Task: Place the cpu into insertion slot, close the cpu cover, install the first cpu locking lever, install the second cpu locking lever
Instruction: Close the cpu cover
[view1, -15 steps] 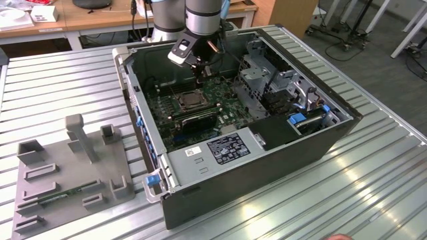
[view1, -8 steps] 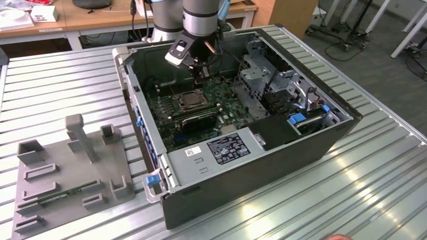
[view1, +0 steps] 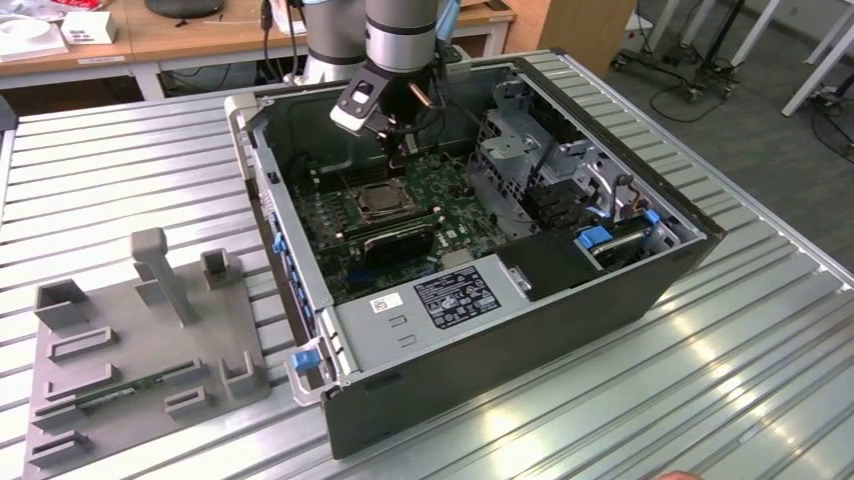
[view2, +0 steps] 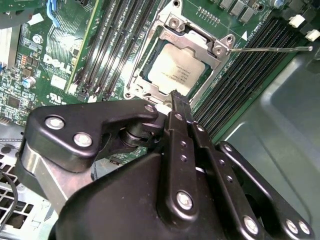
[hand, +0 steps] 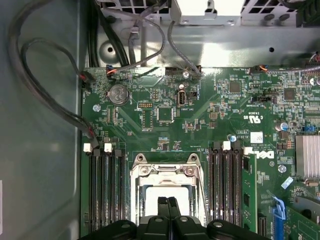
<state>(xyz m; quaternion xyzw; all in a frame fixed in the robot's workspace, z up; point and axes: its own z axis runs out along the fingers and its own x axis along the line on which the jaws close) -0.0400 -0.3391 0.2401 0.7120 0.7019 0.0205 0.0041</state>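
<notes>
Ribbed silvery metal slats form the worktop (view1: 747, 380), with wooden desks and a grey floor behind it. On it lies an open dark-grey computer case (view1: 534, 350). The case holds a green motherboard (view1: 447, 185), and on that board sits the square, metal-rimmed insertion slot (view1: 380, 203).

Well apart from the slot, toward the exterior view's left and outside the case, sits a grey plastic fixture with upright posts (view1: 147, 350).

The cpu (view2: 176, 70) (hand: 152, 200), a small flat square chip with a pale silvery face, is seated inside the slot. The cpu cover (view2: 195, 42) (hand: 162, 171), a thin silvery frame plate with a square cut-out, lies down over the slot, and the chip's face shows through the opening. Long black memory slots (view2: 240, 85) (hand: 105, 190) run along both sides of the insertion slot.

A thin silvery wire lever (view2: 270, 49) reaches away from one corner of the slot across those memory slots. Whether it is latched cannot be told.

The black end effector (view1: 395, 150) (view2: 177, 97) (hand: 168, 202) hangs just above the slot's edge. Its two fingers are pressed together and hold nothing. In the second wrist view the tips sit by the cover's rim, next to the chip's face; in the first they overlap the face.
</notes>
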